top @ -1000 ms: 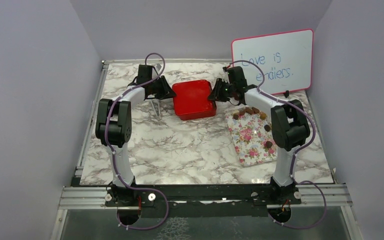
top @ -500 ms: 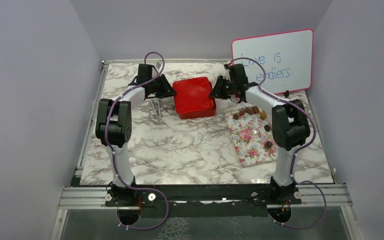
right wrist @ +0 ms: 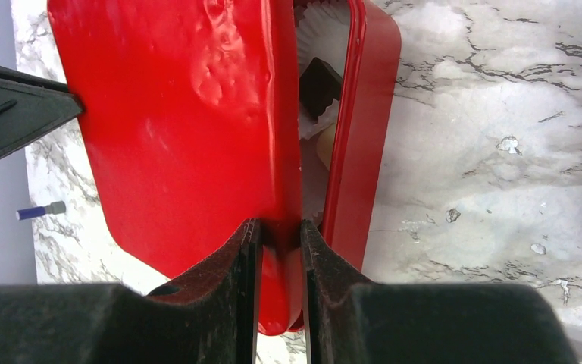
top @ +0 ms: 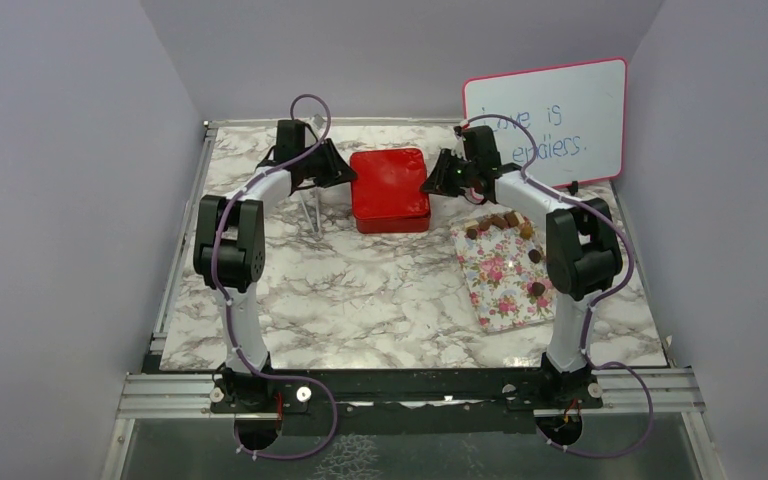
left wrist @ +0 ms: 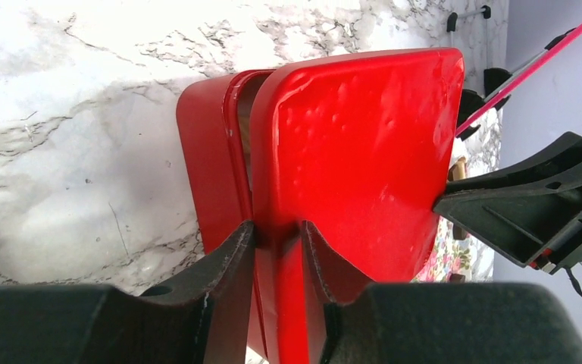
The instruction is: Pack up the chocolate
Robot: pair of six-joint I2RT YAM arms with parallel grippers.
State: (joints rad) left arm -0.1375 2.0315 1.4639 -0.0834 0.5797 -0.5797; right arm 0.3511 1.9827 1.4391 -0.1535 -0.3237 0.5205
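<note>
A red lid (top: 390,183) hangs just over its red box base (left wrist: 208,152), held from both sides. My left gripper (top: 345,180) is shut on the lid's left rim, its jaws pinching the edge (left wrist: 276,227). My right gripper (top: 428,185) is shut on the right rim (right wrist: 280,226). Through the gap in the right wrist view I see a dark chocolate (right wrist: 320,85) in a white paper cup inside the base (right wrist: 360,114). More brown chocolate pieces (top: 505,222) lie on the floral sheet (top: 500,275) to the right.
A whiteboard (top: 550,120) with handwriting leans at the back right, close behind the right arm. A thin metal stand (top: 310,210) stands under the left forearm. Lilac walls close in the marble table (top: 360,290) on three sides.
Both grippers have carried the lid a little toward the back and turned it square over the base. The grips have not changed.
</note>
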